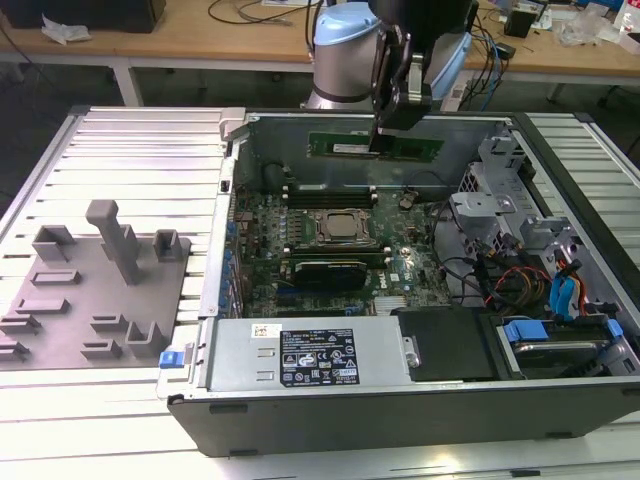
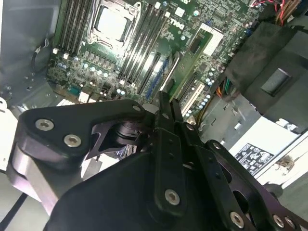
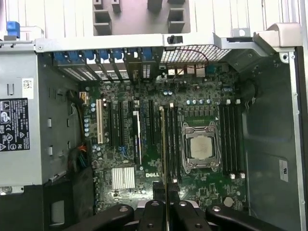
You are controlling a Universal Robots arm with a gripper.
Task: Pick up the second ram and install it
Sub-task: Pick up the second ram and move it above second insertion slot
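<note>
You hold the second ram in your gripper. The jaws are pinched shut on the middle of the stick's top edge, one on each flat side. The stick is long, thin and green. It hangs level in the air inside the open computer case, close to the far wall, and it is not in a slot.

In the first wrist view you see the stick from its thin edge, like a line coming out of the gripper. The line lies over the long black memory slots just beside the processor.

The big green motherboard lies flat under the stick, with the shiny square processor near its middle. In the second wrist view the black gripper is in front, and the motherboard is behind it.

The grey power supply box sits at the near side of the case. A drive with blue tabs and red and orange cables are on the exterior view's right.

A grey tray with blocks rests outside the case on the exterior view's left. Your arm's blue and silver joint is above the far wall.
</note>
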